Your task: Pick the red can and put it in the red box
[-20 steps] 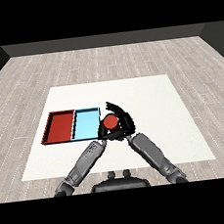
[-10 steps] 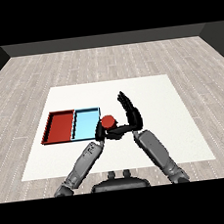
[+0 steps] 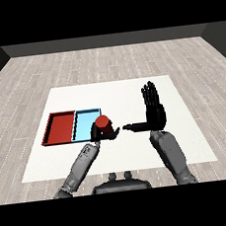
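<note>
The left robot hand [image 3: 103, 134] was curled round the red can [image 3: 103, 122], holding it upright just off the right-hand edge of the light blue tray [image 3: 82, 124], near that tray's front corner. Whether the can rested on the white bench [image 3: 188, 146] or was lifted clear of it could not be told. The red tray [image 3: 51, 128] lay touching the blue one on its far side from the can, with nothing in it. The right robot hand [image 3: 153, 111] stood apart to the right of the can, fingers [image 3: 150, 95] straight and pointing away across the bench, thumb stretched out toward the can, holding nothing.
</note>
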### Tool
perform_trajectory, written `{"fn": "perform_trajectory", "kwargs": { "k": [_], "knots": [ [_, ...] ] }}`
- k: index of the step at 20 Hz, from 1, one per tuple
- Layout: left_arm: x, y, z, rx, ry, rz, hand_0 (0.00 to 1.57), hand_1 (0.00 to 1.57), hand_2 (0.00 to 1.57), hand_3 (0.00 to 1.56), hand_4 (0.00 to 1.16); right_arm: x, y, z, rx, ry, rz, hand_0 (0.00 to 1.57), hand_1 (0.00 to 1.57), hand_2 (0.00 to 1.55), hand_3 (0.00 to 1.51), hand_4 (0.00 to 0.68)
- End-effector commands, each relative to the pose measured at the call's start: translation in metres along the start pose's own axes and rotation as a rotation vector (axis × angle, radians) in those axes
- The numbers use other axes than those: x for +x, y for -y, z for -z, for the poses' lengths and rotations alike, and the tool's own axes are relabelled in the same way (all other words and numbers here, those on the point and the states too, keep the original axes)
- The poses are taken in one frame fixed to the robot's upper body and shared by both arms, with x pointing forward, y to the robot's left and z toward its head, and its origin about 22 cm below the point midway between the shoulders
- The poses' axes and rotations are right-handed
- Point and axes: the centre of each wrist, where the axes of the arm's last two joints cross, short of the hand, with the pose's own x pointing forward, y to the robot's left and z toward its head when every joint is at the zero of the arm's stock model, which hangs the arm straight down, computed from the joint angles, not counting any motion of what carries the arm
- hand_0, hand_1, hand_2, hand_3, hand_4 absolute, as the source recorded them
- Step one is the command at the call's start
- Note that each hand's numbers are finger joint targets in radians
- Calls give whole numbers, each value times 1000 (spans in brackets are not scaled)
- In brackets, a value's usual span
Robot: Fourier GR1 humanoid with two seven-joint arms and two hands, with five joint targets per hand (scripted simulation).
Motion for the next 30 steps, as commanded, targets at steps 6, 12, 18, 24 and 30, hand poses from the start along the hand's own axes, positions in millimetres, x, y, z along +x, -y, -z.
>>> {"fn": "perform_trajectory", "kwargs": {
  "k": [6,12,18,24,30],
  "knots": [
    [36,-60,6,72,75,129,1571,1571,1569,1460,1112,-24,75,-28,-111,-59,-65,0,0,0,0,0],
    [58,-96,39,150,49,212,1571,1571,1556,1417,1118,-41,109,-61,-141,-165,-156,0,0,0,0,0],
    [36,-144,54,230,-18,433,1571,1571,1533,1402,1124,-70,126,-104,-142,-243,-170,0,0,0,0,0],
    [14,-204,74,312,-183,519,1544,1544,1523,1445,1079,-78,125,-111,-165,-267,-181,0,0,0,0,0],
    [-35,-261,49,405,-376,539,1571,1571,1566,1485,1091,-76,121,-85,-155,-232,-173,0,0,0,0,0]
  ]
}}
